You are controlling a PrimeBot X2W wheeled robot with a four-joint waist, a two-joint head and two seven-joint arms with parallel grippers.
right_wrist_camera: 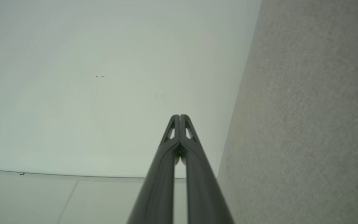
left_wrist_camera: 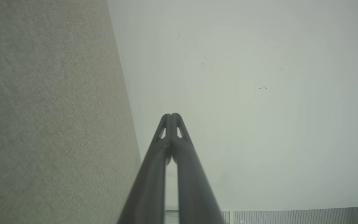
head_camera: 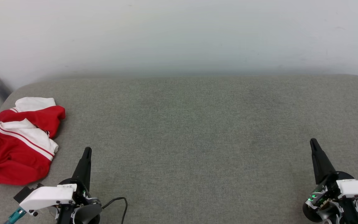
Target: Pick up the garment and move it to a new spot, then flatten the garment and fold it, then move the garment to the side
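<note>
The garment (head_camera: 17,146) lies crumpled to the left of the left tool (head_camera: 87,151), near it but not touching, at the left edge of the grey fabric-covered desk (head_camera: 191,140). It is a heap of red cloth with white panels and thin red stripes on top, and its far end reaches beyond the tool's tip. The left tool points away from the robot, its two dark fingers clenched together into a single point and grasping nothing; in the left wrist view the left tool's tips (left_wrist_camera: 170,116) meet against the pale wall (left_wrist_camera: 259,109), with the desk fabric off to that view's left. A black cable (head_camera: 118,202) loops on the desk just right of this tool's base. Between the two tools the grey fabric runs bare. The right tool (head_camera: 313,142), well apart from the garment, is likewise clenched on nothing, its tips (right_wrist_camera: 179,117) pressed together in the right wrist view.
</note>
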